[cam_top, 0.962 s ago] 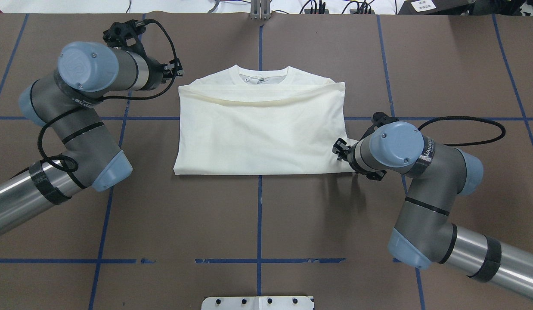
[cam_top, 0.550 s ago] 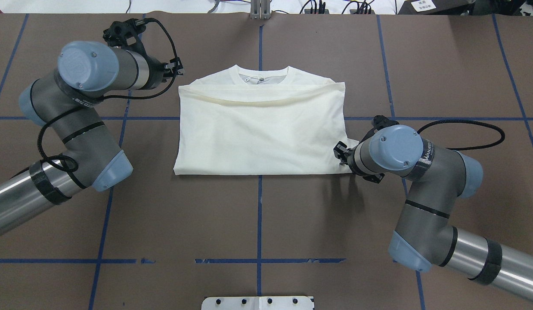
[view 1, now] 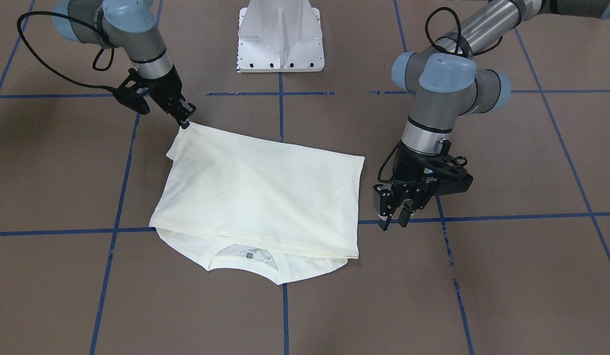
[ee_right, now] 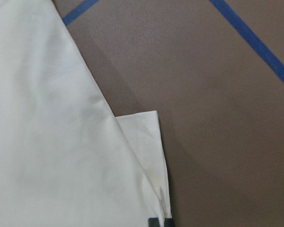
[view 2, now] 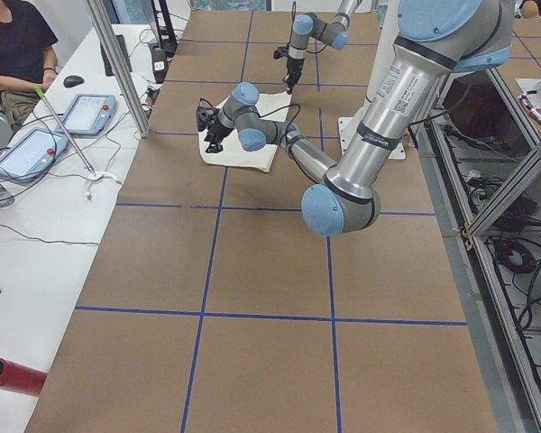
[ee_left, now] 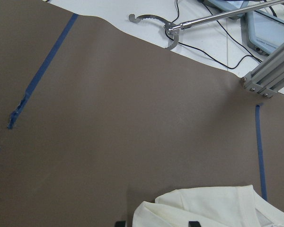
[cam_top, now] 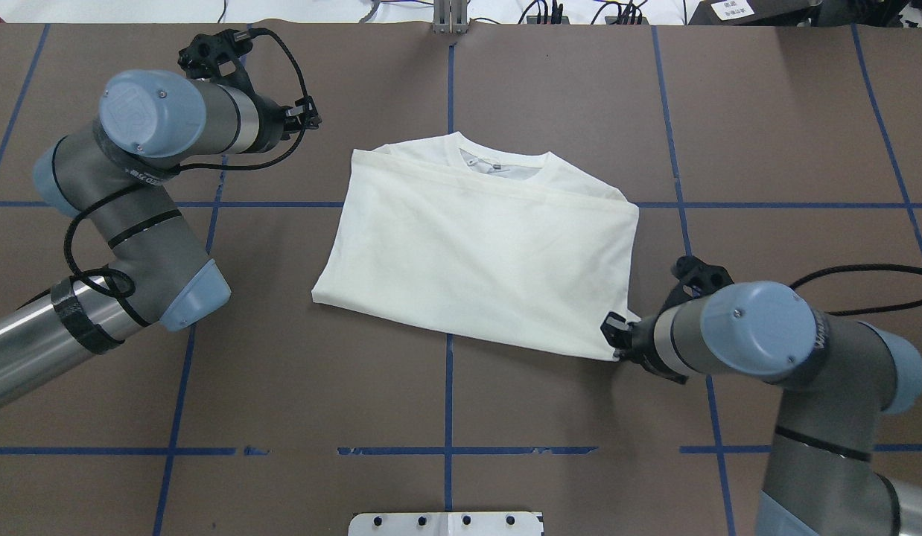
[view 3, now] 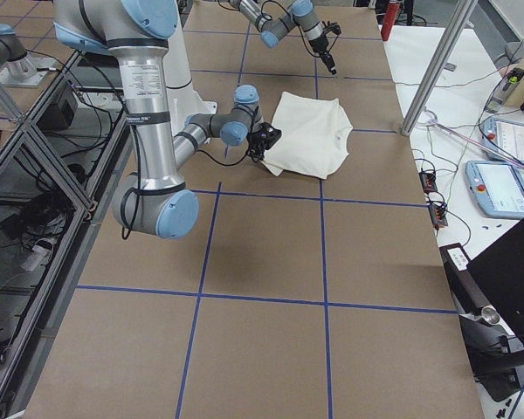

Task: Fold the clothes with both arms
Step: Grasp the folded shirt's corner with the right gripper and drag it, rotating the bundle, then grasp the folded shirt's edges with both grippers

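The clothes, a cream-white shirt (cam_top: 483, 253), lie folded and skewed on the brown table with the plain side up and the collar on the far side. My right gripper (cam_top: 616, 339) is shut on the shirt's near right corner. The front view shows this gripper (view 1: 186, 120) pinching that corner, and the right wrist view shows the pinched cloth (ee_right: 52, 142) at the bottom edge. My left gripper (cam_top: 312, 117) hangs open beyond the shirt's far left corner, apart from the cloth. In the front view it (view 1: 393, 219) holds nothing. The left wrist view shows the shirt's edge (ee_left: 203, 210) just ahead.
The white pedestal base (view 1: 280, 39) stands at the robot's side of the table. Blue tape lines (cam_top: 447, 387) grid the brown surface. A metal post (cam_top: 450, 18) rises at the far edge. A person (view 2: 18, 45) sits at a side table with tablets and cables.
My right gripper has pulled the near right corner toward the robot and rightward. The shirt slid with it and turned askew, away from the left gripper. The left arm has hardly moved.
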Motion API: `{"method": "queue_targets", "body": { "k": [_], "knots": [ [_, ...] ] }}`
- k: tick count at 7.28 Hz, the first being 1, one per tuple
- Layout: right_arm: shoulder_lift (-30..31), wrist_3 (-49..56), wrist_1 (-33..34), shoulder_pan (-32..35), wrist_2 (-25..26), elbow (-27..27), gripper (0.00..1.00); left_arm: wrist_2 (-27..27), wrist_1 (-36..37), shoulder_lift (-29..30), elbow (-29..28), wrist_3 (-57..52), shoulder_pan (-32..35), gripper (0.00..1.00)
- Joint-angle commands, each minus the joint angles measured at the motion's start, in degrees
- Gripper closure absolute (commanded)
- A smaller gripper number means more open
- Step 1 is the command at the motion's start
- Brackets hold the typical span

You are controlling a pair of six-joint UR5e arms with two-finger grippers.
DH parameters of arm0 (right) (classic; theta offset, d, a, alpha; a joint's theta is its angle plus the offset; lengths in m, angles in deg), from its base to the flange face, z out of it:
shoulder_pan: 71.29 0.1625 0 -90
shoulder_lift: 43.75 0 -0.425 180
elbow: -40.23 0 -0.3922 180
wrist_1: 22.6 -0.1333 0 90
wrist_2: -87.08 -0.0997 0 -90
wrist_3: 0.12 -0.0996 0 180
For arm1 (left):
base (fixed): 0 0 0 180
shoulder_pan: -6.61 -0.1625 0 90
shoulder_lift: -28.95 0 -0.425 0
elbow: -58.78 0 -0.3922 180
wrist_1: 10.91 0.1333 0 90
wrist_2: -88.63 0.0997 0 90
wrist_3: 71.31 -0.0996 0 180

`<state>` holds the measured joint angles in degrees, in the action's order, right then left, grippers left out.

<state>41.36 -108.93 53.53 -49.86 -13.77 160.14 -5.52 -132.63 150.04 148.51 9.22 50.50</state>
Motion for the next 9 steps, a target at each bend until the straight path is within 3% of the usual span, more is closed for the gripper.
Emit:
{"method": "queue_targets", "body": {
  "k": [1, 2, 3, 4, 6, 9],
  "knots": [
    [10.5, -0.3, 0.2, -11.6, -5.1, 12.2, 1.0, -0.3, -0.1, 0.0, 1.5, 0.2, -0.8, 0.46],
    [10.7, -0.5, 0.2, -15.5, -8.0, 13.6, 1.0, -0.7, 0.3, -0.5, 5.2, 1.0, -3.3, 0.46],
    [10.6, -0.9, 0.2, -20.3, -7.5, 13.4, 0.02, -2.1, 0.6, -0.9, 8.3, 4.9, -5.7, 0.46],
    [10.4, -0.9, 0.2, -19.4, -7.1, 13.4, 0.0, -5.3, 0.6, -0.9, 9.6, 9.0, -7.5, 0.46],
    [9.5, -0.7, 0.1, -9.1, -7.2, 13.5, 0.0, -10.0, 0.7, -6.1, 15.7, 17.8, -12.0, 0.42],
    [-0.8, 0.0, -0.3, 9.3, -7.6, 4.4, 0.0, -10.0, 10.1, -5.9, 14.7, 26.5, -18.9, 0.34]
  ]
}}
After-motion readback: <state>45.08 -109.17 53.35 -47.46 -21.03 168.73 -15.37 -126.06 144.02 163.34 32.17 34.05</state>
